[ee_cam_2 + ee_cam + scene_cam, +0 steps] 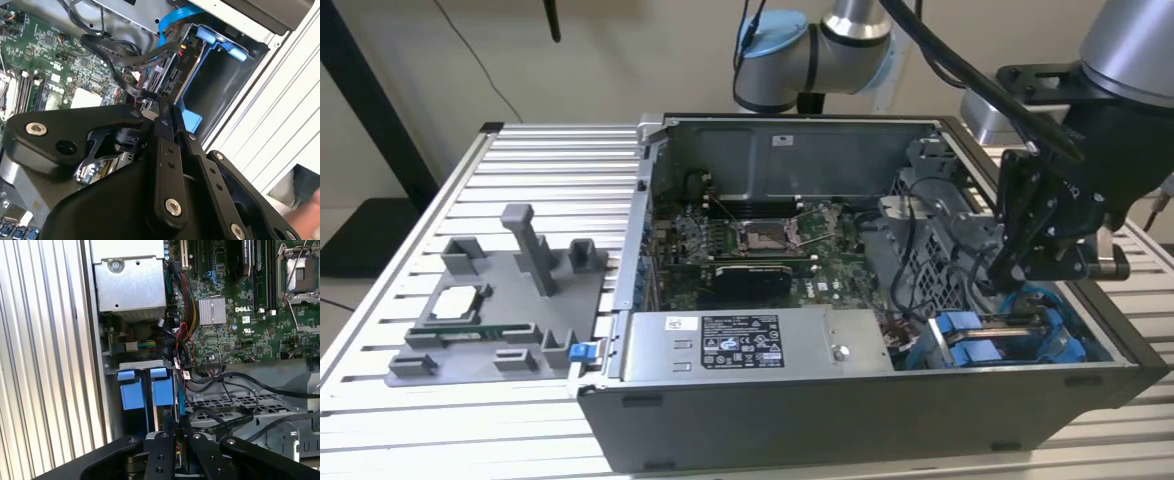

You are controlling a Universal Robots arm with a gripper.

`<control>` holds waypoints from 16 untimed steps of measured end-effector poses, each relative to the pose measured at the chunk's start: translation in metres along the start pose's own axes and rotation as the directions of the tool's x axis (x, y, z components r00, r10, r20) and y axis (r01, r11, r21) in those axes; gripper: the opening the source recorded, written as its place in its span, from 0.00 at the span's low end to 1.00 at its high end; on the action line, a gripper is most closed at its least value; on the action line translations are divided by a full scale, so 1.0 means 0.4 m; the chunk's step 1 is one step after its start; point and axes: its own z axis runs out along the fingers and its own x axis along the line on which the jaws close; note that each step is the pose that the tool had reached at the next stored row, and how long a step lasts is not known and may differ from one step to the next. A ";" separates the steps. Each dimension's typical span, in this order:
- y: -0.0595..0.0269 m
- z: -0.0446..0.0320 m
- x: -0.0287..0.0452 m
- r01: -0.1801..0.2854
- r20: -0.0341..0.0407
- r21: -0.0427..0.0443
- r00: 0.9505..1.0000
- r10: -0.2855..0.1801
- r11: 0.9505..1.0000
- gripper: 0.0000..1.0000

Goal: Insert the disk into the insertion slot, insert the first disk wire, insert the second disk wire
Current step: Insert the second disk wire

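The disk already sits in the insertion slot, by the case wall. The gripper hangs just above it, clenched on a black wire.

White lettering marks the motherboard, and a printed sticker sits on the power-supply box.

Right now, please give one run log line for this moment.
gripper: low over insertion slot | fingers: shut on black disk wire | disk: seated in slot

Matt black metal gripper, glossy blue plastic carrier tabs, grey sheet-metal insertion slot, ribbed aluminium table
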 end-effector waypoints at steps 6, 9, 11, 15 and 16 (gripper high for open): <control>0.001 0.017 0.001 0.000 0.000 0.002 1.000 0.000 1.000 0.00; 0.001 0.021 0.001 0.000 0.000 0.003 1.000 0.000 1.000 0.00; 0.001 0.021 0.001 0.000 0.000 0.003 1.000 0.000 1.000 0.00; 0.001 0.022 0.001 0.000 0.000 0.003 1.000 0.000 1.000 0.00; 0.001 0.022 0.001 0.000 0.000 0.003 1.000 0.000 1.000 0.00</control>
